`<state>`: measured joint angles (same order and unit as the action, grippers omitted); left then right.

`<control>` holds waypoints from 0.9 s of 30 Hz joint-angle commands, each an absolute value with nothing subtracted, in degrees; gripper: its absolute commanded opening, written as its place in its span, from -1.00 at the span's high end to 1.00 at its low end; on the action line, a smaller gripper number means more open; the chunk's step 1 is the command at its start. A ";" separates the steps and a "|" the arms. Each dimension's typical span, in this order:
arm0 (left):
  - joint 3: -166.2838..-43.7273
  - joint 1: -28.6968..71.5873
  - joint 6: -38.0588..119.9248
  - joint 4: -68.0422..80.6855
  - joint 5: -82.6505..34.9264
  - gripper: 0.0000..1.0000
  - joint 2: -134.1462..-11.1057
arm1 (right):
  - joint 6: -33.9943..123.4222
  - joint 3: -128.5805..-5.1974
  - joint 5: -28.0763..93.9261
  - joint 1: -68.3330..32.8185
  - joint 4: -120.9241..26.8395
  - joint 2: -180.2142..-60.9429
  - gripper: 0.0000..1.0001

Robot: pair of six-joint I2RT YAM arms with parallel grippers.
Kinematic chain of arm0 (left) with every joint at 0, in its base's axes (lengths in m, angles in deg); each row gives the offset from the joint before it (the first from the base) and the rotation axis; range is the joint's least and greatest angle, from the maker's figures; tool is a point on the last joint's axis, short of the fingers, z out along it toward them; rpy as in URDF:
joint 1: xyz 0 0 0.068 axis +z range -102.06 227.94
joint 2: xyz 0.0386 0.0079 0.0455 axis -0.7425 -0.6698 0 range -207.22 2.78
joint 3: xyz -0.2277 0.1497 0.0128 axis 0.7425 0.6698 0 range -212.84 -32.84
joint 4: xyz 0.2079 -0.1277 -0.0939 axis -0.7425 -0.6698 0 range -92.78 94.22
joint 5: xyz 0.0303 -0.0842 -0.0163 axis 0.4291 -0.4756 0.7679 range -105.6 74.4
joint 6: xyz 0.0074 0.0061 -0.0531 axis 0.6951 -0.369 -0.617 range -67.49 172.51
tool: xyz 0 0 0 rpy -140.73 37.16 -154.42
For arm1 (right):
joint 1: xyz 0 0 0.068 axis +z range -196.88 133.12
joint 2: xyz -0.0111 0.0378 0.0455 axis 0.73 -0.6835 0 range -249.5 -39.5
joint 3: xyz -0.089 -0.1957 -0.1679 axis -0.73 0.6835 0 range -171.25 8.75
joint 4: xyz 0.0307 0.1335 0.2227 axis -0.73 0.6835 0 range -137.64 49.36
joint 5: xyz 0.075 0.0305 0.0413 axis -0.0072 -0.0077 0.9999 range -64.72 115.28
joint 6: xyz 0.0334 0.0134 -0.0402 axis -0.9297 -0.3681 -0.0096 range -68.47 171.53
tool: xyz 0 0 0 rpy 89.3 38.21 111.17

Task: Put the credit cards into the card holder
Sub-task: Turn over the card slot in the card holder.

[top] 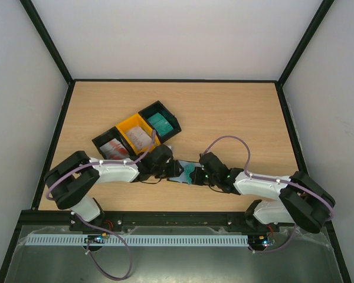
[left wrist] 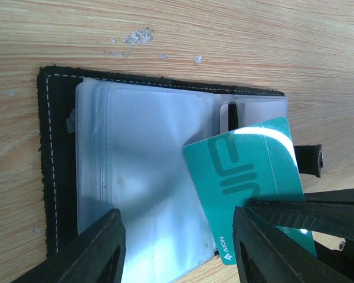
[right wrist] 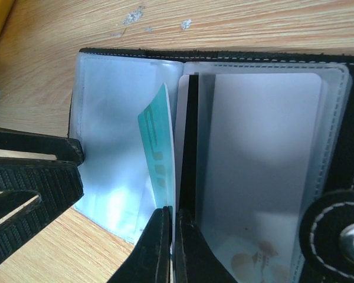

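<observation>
The card holder (top: 178, 171) lies open on the table between my grippers, its clear sleeves (left wrist: 141, 153) facing up inside a black stitched cover (left wrist: 47, 165). My right gripper (right wrist: 172, 247) is shut on the edge of a teal-green credit card (right wrist: 156, 153) and holds it tilted at the holder's centre fold. The card (left wrist: 248, 177) lies slanted across the sleeves in the left wrist view. My left gripper (left wrist: 177, 253) is open, both fingers over the left sleeve page. A pale card (right wrist: 265, 153) sits in the right-hand sleeve.
Three bins stand in a row behind the holder: a black bin (top: 113, 147) with red-and-white cards, a yellow bin (top: 138, 134) with grey-white cards, and a black bin (top: 160, 121) with teal cards. The holder's snap strap (right wrist: 342, 236) lies at its right edge.
</observation>
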<state>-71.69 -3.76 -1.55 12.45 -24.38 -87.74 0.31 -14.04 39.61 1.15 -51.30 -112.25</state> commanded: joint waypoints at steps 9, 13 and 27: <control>-71.89 -3.43 -1.75 9.71 -22.65 -0.16 -88.33 | -0.06 -12.95 34.28 1.06 -43.37 -113.81 0.96; -72.13 -3.55 -0.96 10.72 -23.71 -0.19 -89.95 | -0.07 -12.81 34.40 1.10 -43.92 -114.16 0.96; -74.70 -3.56 -2.41 18.03 -32.59 -0.17 -97.73 | -1.69 -10.46 36.28 1.10 -48.02 -113.81 0.96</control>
